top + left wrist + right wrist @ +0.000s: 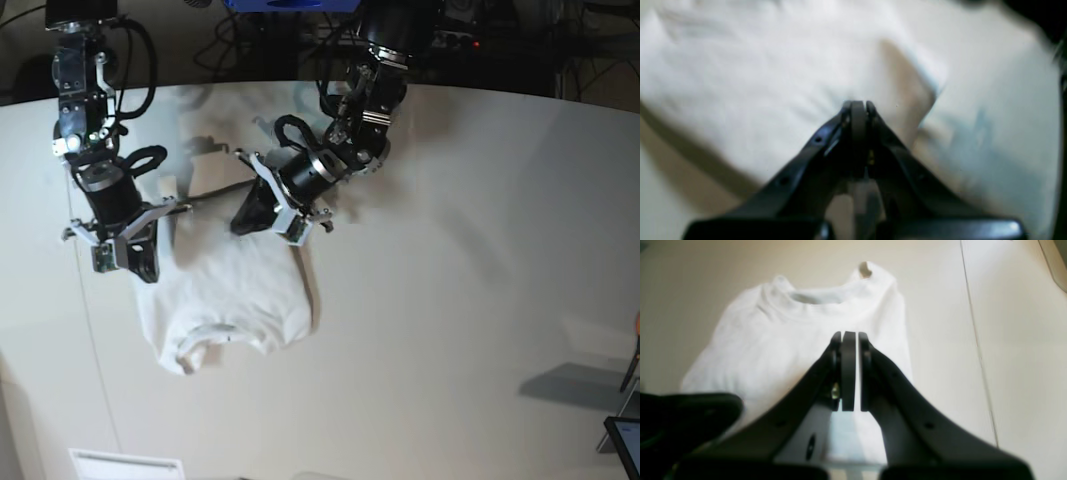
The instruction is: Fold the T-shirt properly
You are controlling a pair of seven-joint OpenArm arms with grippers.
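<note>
At the lower left of the base view, the T-shirt point(235, 290) lies on the tabletop point(470, 300), collar nearest. Above it hover the right gripper point(140, 262), jaws together on its cloth, and the left gripper point(247, 215), likewise closed, holding its cloth.

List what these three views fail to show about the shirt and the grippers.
- Base view: the arms cover the far part of the T-shirt; its sleeves and hem are hidden there.
- Left wrist view: blur hides how much cloth the shut left gripper holds.
- Right wrist view: the right gripper blocks the shirt's near edge.
</note>
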